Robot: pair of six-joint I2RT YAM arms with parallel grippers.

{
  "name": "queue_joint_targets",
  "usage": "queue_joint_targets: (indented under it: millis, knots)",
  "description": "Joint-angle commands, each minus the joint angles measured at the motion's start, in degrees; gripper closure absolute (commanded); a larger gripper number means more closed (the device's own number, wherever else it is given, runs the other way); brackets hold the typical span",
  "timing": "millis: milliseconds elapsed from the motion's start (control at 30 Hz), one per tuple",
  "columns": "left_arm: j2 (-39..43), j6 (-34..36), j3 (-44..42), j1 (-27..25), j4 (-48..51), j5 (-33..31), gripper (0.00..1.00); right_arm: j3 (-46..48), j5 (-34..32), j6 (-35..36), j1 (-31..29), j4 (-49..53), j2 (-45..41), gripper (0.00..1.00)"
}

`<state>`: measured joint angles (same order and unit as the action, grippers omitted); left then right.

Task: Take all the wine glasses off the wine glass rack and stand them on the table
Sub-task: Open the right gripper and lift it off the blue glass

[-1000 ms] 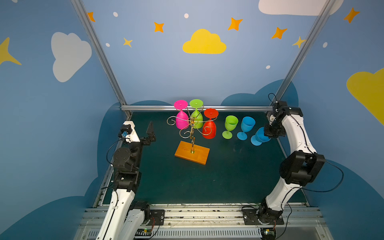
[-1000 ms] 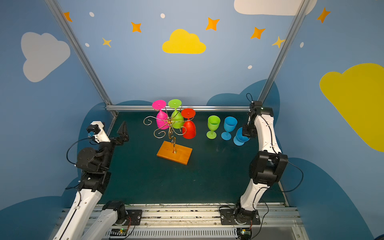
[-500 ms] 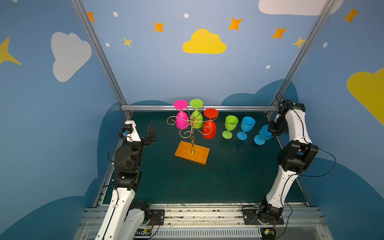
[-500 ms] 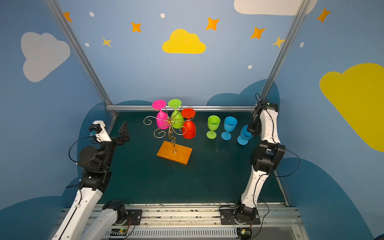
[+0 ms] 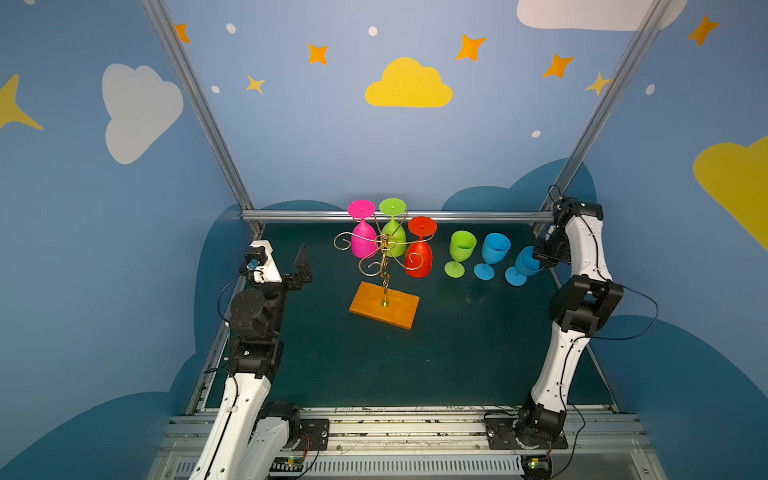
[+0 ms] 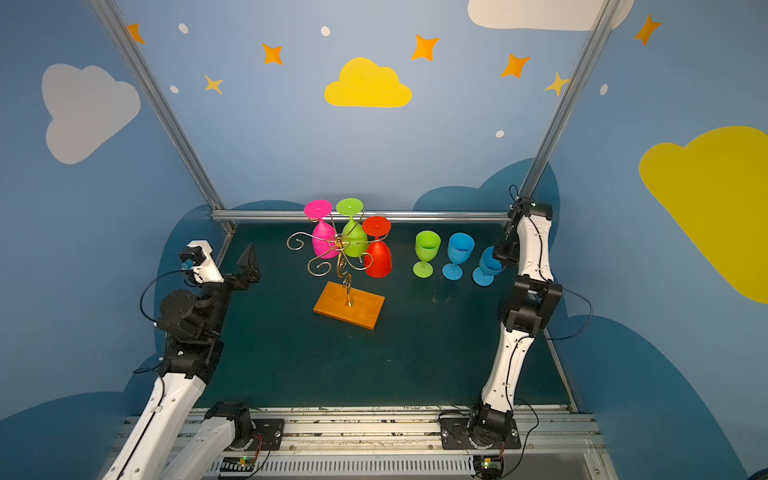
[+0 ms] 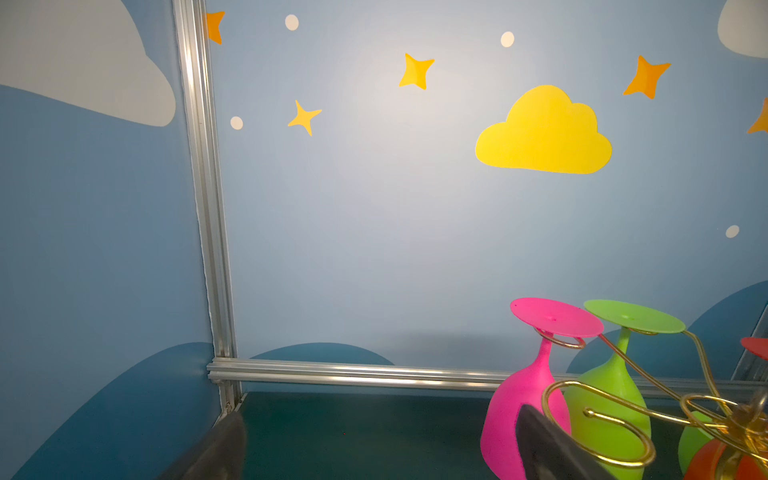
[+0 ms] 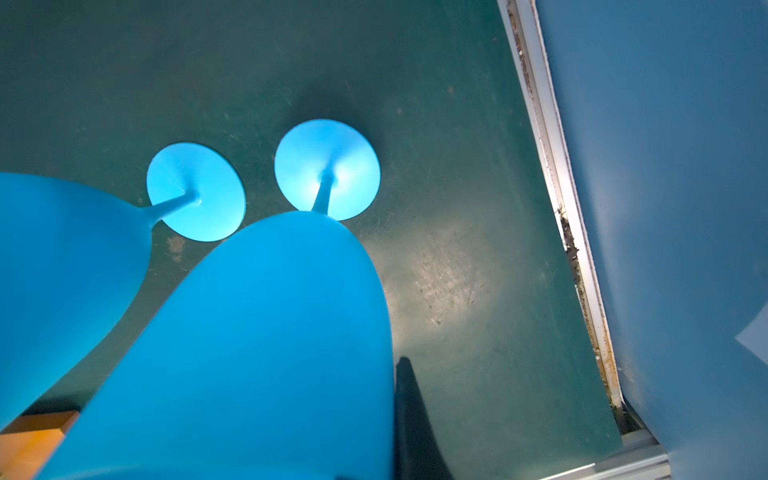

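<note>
The wine glass rack (image 5: 384,253) (image 6: 338,245), gold wire on an orange wooden base (image 5: 384,305), stands mid-table. Three wine glasses hang upside down on it: pink (image 5: 363,243) (image 7: 519,407), green (image 5: 395,237) and red (image 5: 419,257). My right gripper (image 5: 542,259) (image 8: 392,374) is shut on the rim of a blue wine glass (image 5: 524,266) (image 8: 257,332), which leans with its foot at the mat, far right. One finger (image 8: 409,407) lies outside the bowl; the other is hidden. My left gripper (image 5: 302,266) (image 7: 380,419) is open and empty, left of the rack.
A green glass (image 5: 461,249) and another blue glass (image 5: 494,249) (image 8: 62,257) stand upright between the rack and the held glass. An aluminium rail (image 5: 395,215) runs along the back of the mat. The side frame (image 8: 573,232) is close beside the right gripper.
The right arm's elbow has moved forward and away from the right wall and stands more upright; the blue glass has barely shifted. The left arm is nearly unchanged.
</note>
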<state>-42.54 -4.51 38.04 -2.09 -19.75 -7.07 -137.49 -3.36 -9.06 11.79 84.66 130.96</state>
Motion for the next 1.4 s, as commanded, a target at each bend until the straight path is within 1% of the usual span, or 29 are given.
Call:
queue_joint_targets:
  millis: [0, 133, 267, 367, 500, 600, 733, 967, 1067, 1133, 1200, 1367]
  knots:
    - [0.43, -0.45, 1.29, 0.36, -0.27, 0.48, 0.01, -1.23, 1.22, -0.48, 0.03, 1.56, 2.0, 1.0]
    - [0.51, -0.44, 1.33, 0.4, -0.25, 0.57, 0.01, -0.99, 2.71, -0.7, 0.31, 1.67, 2.06, 0.89]
    - [0.34, -0.47, 1.2, 0.4, -0.29, 0.48, 0.01, -1.01, 3.88, -0.99, 0.66, 1.39, 1.22, 0.81]
    - [0.33, -0.49, 1.18, 0.41, -0.29, 0.48, 0.01, -0.89, 4.42, -1.13, 0.86, 1.21, 0.33, 0.78]
    - [0.42, -0.26, 1.24, 0.36, -0.29, 0.22, 0.01, -0.47, 7.05, -1.61, 1.96, 0.74, -1.37, 0.76]
    - [0.35, -0.26, 1.24, 0.42, -0.2, 0.04, 0.01, 2.08, 9.17, -1.82, 2.61, -1.5, -4.52, 0.71]
    - [0.26, -0.31, 1.21, 0.4, -0.26, -0.17, 0.01, 5.96, 10.2, -2.34, 3.34, -4.92, -8.9, 0.63]
    - [0.21, -0.23, 1.18, 0.35, -0.1, -0.98, 0.01, 8.12, 10.57, -2.98, 4.34, -5.68, -12.77, 0.6]
    - [-0.03, -0.25, 1.46, 0.34, 0.72, -2.55, 0.01, 11.52, 10.68, -2.96, 4.2, -7.08, -16.68, 0.59]
    - [-0.08, -0.37, 1.62, 0.37, 1.28, -3.65, 0.01, 15.27, 10.65, -3.27, 4.01, -9.06, -20.84, 0.58]
    - [-0.21, -0.62, 1.85, 0.44, 1.87, -4.71, 0.01, 20.58, 11.01, -3.59, 3.63, -12.18, -26.65, 0.57]
    - [-0.87, -1.94, 2.61, 0.8, 3.76, -6.29, 0.01, 35.38, 15.3, -5.77, 1.68, -20.46, -43.36, 0.53]
